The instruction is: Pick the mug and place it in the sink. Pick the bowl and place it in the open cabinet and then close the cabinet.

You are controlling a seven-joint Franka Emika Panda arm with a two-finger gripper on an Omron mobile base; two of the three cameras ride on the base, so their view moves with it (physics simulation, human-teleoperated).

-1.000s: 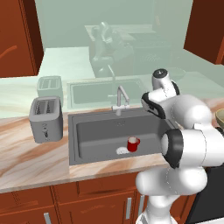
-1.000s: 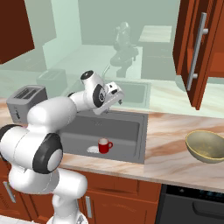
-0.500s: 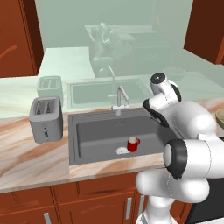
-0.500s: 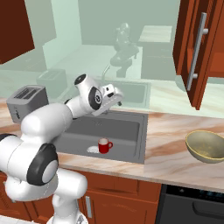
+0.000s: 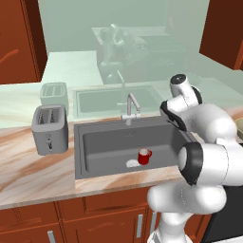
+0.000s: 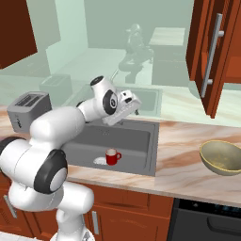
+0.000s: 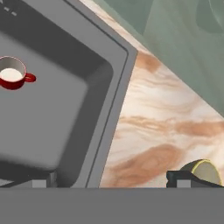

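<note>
Mug [image 5: 144, 156] stands upright in the sink [image 5: 95, 147], released. Gripper [image 6: 134, 104], jaws wide and empty, has swung from over the basin toward the bowl [image 6: 222, 157] on the counter [image 6: 183, 141]; cabinet [image 6: 214, 52] stage begins.

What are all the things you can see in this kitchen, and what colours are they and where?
mug: one, bright red, upright in the sink beside the drain
sink: one, dark grey, set into the counter
faucet: one, silver, behind the sink
bowl: one, olive-tan, on the counter right of the sink
cabinet: several, reddish-brown, on the wall and under the counter, the one above the bowl with its door open
toaster: one, grey, on the counter left of the sink
counter: one, marbled tan
gripper: one, open, holding nothing, above the sink
</note>
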